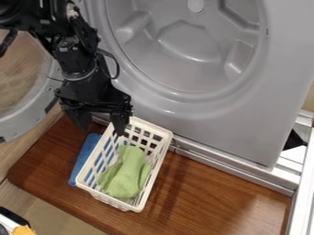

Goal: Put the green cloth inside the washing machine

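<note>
Washer door [38, 110] cut off; blue cloth [84, 158] part-hidden.

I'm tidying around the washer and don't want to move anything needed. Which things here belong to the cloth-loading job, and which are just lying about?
Part of the job:
- green cloth
- white basket, holding it
- washing machine, open
- pincer, above the basket's far end

Lying about:
- blue item beside the basket
- yellow item, bottom-left corner

Glossy brown wooden board [211, 197], beige floor [55, 215] at lower left
</note>
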`<state>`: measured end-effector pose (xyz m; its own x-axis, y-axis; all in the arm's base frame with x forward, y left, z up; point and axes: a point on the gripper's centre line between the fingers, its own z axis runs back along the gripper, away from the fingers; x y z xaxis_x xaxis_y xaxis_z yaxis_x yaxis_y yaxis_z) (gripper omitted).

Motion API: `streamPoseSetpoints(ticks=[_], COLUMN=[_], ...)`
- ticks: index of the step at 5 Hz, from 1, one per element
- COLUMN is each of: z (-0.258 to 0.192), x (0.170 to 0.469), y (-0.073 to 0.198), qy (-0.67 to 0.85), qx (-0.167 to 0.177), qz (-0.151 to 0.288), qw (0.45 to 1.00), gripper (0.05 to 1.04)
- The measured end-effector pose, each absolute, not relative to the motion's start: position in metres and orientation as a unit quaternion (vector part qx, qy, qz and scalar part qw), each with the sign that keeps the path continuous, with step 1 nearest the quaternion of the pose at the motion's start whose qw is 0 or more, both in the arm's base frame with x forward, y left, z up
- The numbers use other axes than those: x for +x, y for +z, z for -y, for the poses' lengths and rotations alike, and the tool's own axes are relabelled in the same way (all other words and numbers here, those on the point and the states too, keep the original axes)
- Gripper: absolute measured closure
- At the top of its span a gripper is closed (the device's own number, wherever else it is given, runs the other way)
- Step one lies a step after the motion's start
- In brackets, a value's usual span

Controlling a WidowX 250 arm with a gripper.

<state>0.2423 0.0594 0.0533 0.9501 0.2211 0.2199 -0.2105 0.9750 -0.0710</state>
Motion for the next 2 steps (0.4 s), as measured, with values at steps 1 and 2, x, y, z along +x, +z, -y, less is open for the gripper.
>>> streamPoseSetpoints(ticks=[1, 2], z=[-0.059, -0.047], x=[0.241, 0.243], y=[0.048, 0.040], qy=[0.112, 0.103], qx=[-0.026, -0.032], qz=[0.105, 0.091], qw=[0.988, 0.990], gripper=[0.084, 0.084])
